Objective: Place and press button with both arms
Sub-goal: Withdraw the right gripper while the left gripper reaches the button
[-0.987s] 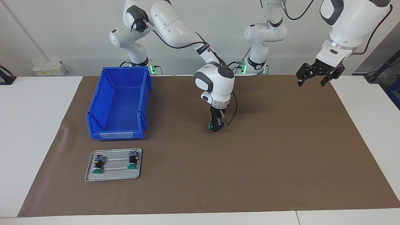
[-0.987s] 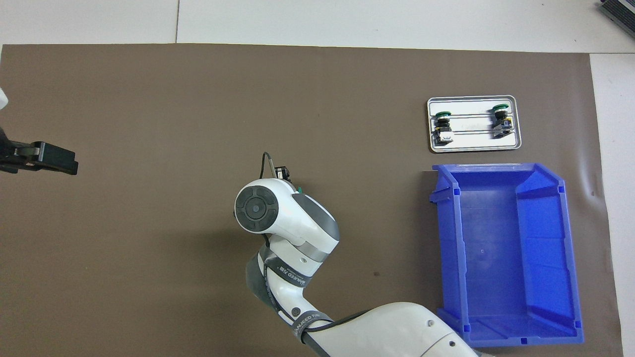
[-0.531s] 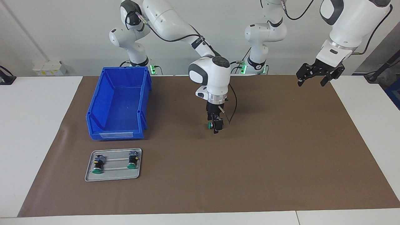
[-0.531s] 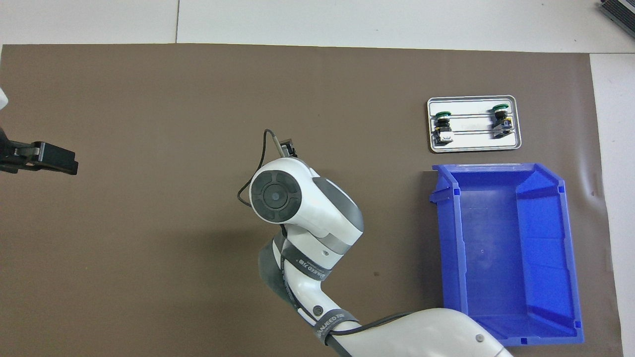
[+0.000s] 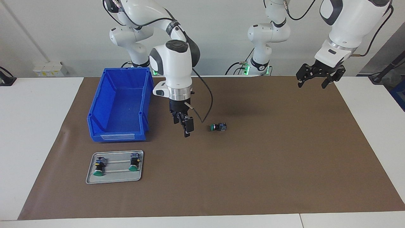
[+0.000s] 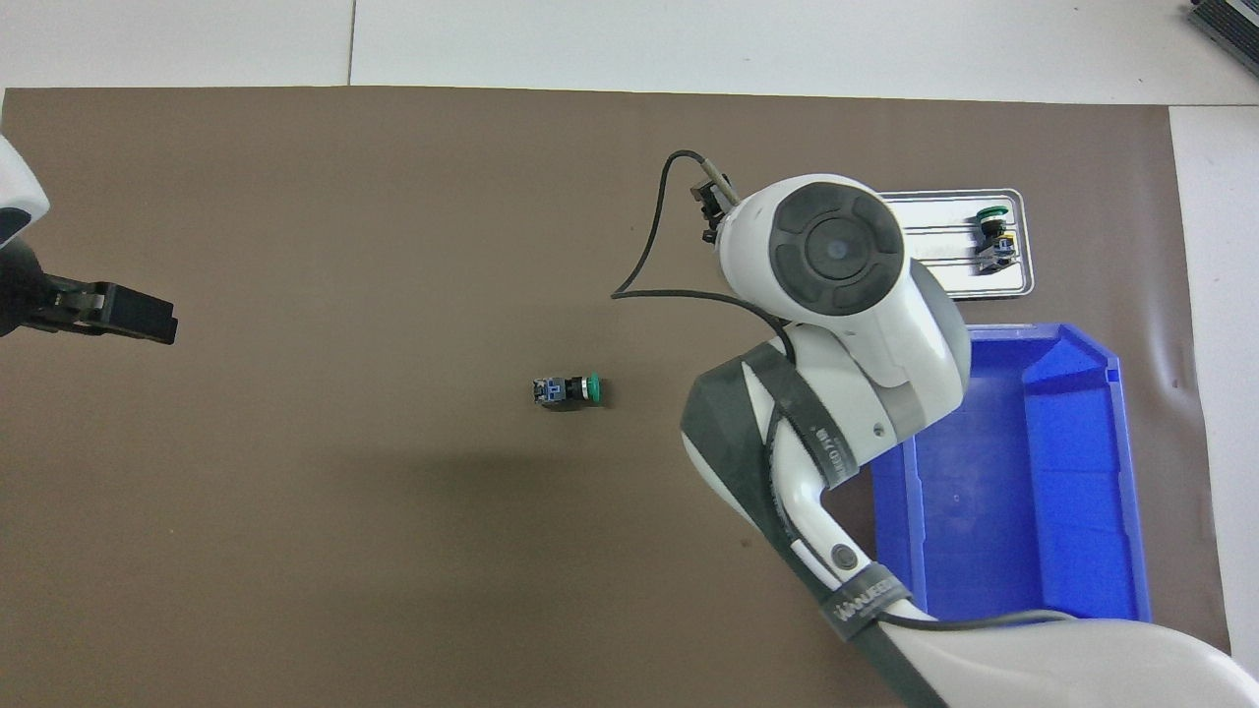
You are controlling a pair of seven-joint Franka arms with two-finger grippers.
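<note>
Lying on its side on the brown mat (image 5: 284, 164), the button (image 5: 218, 127), just beside the empty, open right gripper (image 5: 183, 125) on its left-arm side, long axis along the table, green cap toward that gripper, terminal block toward the open left gripper (image 5: 316, 76), well apart and starting to move.

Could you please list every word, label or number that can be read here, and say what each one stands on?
Grey band on the right arm, overhead view: white lettering, too blurred to read with certainty.
Pale label strip on the blue bin, facing view: no text legible.
Button on the mat: no marking readable.
Nothing else carries text.
</note>
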